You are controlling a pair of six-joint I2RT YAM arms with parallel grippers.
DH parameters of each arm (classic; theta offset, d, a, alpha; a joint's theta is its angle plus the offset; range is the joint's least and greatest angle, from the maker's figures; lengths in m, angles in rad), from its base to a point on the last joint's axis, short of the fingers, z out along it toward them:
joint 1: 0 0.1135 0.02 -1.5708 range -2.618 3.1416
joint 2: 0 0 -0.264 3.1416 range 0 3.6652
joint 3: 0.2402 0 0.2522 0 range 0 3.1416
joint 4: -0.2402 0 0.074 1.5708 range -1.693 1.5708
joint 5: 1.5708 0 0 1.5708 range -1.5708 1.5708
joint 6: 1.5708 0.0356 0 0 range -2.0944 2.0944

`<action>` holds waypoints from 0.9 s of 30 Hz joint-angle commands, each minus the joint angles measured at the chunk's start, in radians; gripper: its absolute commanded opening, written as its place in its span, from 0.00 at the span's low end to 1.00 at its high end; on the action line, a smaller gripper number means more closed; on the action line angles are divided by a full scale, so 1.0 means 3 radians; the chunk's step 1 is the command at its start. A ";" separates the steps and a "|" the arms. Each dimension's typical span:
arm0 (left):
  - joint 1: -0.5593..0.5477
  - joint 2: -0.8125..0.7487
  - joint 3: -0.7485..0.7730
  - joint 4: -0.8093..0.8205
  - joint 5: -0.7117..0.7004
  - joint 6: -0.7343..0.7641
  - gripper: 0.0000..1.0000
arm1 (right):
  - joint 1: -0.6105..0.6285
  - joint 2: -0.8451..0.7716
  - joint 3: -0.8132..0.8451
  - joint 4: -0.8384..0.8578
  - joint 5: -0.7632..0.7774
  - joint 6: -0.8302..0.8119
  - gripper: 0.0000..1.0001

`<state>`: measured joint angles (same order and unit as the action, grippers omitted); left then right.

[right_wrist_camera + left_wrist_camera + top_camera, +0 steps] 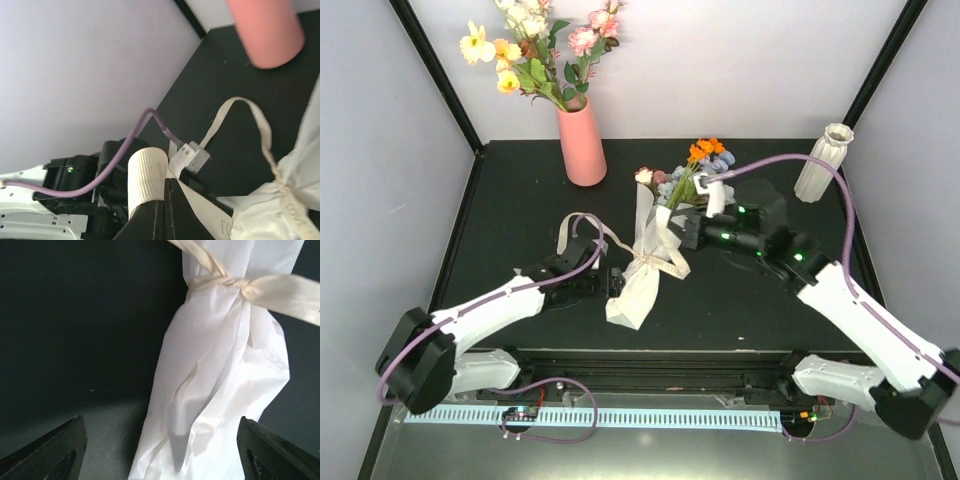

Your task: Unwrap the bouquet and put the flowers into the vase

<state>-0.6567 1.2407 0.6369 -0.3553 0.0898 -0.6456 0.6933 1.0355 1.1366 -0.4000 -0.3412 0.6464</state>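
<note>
The bouquet (642,285) lies on the black table, its white paper (215,390) tied with a cream ribbon (280,290). Its flowers (703,152), orange, light blue and pink, point to the back. My left gripper (613,282) is open at the wrapped lower end, and the paper sits between its fingers (55,455) without touching them. My right gripper (682,232) is shut over the upper part of the wrap. The ribbon (250,107) runs right past its closed tips (165,181); I cannot tell whether it is pinched. The white ribbed vase (825,160) stands upright at the back right.
A salmon-pink vase (583,145) with yellow, pink and white flowers stands at the back, left of the bouquet. A loop of ribbon (582,222) lies on the table by the left arm. Pale walls close in both sides and the back.
</note>
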 commanded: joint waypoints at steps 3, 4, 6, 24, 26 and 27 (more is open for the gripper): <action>0.0012 -0.0518 0.0239 -0.0760 -0.0727 0.0027 0.89 | 0.0390 0.0762 0.0612 0.0178 0.0020 -0.0038 0.02; 0.0022 -0.0602 0.0294 -0.0873 -0.0834 0.0025 0.91 | 0.0429 0.0882 0.0680 0.0194 0.0031 -0.0040 0.01; 0.0034 -0.0799 0.0412 -0.1089 -0.1048 0.0020 0.96 | 0.0501 0.1093 0.0804 0.0263 0.0029 -0.0039 0.02; 0.0062 -0.2764 0.0400 -0.1549 -0.1984 0.0073 0.99 | 0.0808 0.3134 0.2381 -0.0047 -0.0322 -0.0055 0.11; 0.0066 -0.2843 0.0362 -0.1506 -0.1918 0.0129 0.99 | 0.0808 0.3216 0.2423 -0.0220 -0.0410 -0.0136 0.31; 0.0065 -0.2865 0.0341 -0.1487 -0.1879 0.0154 0.99 | 0.0807 0.3235 0.2442 -0.0339 -0.0420 -0.0191 0.40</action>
<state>-0.6426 0.4091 0.7624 -0.7994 -0.4870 -0.6376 0.9298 1.9804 1.8290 -0.3782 -0.4099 0.6331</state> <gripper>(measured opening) 0.990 0.239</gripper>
